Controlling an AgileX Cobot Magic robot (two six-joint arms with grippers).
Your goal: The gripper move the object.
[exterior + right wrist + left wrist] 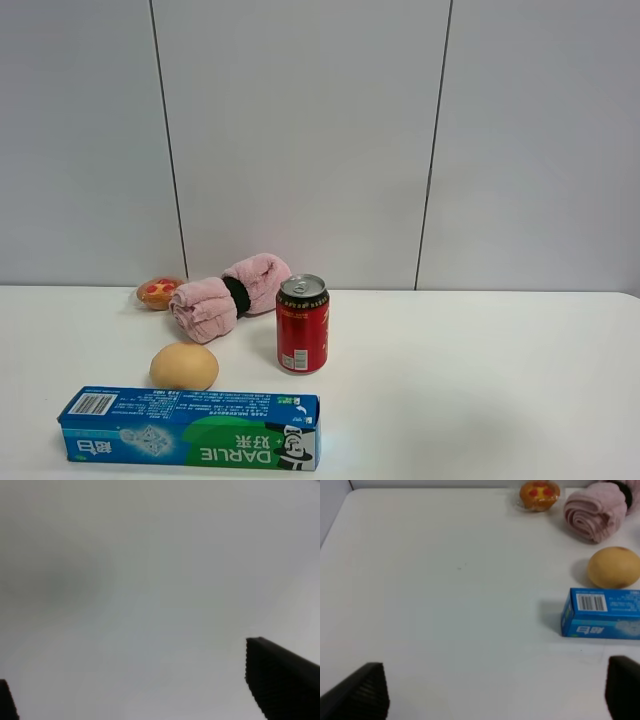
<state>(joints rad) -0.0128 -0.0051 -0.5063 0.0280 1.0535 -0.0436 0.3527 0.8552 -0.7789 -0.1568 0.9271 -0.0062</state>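
The blue and green "DARLIE" toothpaste box (190, 428) lies flat near the table's front left edge. Its barcode end also shows in the left wrist view (602, 613). My left gripper (495, 692) is open and empty, with its black fingertips (362, 692) spread wide above bare table, well apart from the box. My right gripper (150, 685) is open and empty over a plain white surface, with both fingertips (280, 680) in sight. Neither arm shows in the exterior high view.
A tan egg-shaped ball (184, 366) sits just behind the box. A red soda can (302, 324) stands upright at centre. A rolled pink towel (230, 293) and a small orange cake (159, 291) lie at the back left. The white table (480, 380) spreads to the right.
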